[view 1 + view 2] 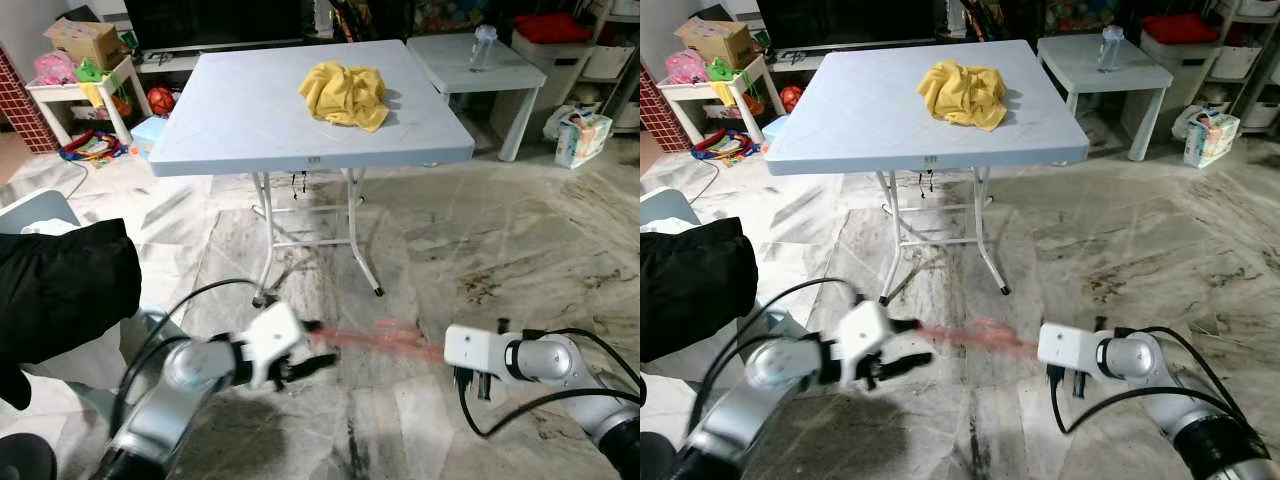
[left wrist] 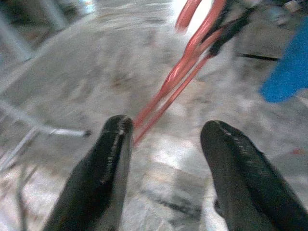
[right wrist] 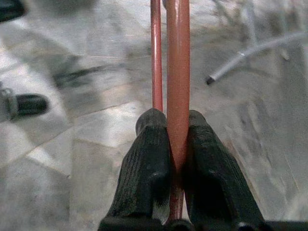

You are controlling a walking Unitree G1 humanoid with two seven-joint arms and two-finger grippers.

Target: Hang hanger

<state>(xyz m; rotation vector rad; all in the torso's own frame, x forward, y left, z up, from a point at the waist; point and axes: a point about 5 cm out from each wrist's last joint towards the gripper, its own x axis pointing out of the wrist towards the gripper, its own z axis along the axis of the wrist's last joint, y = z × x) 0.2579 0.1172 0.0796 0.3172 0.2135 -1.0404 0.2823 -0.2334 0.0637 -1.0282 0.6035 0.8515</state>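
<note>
A thin red hanger [image 1: 385, 340], blurred, stretches low over the marble floor between my two grippers. My right gripper [image 3: 177, 120] is shut on one end, and the hanger's red bars [image 3: 178, 57] run straight out between its fingers. My left gripper [image 2: 168, 126] is open at the other end. There the hanger's tip [image 2: 144, 125] lies just beside one finger [image 2: 108, 159], and I cannot tell if they touch. In the left eye view the left gripper [image 1: 318, 347] is lower left of centre and the right gripper's white body [image 1: 470, 347] is lower right.
A light folding table [image 1: 250, 110] stands ahead with a crumpled yellow cloth [image 1: 345, 92] on it. A white side table [image 1: 470, 65] with a bottle [image 1: 483, 45] is behind on the right. A black garment [image 1: 60, 290] is close at my left. Toys and shelves line the back.
</note>
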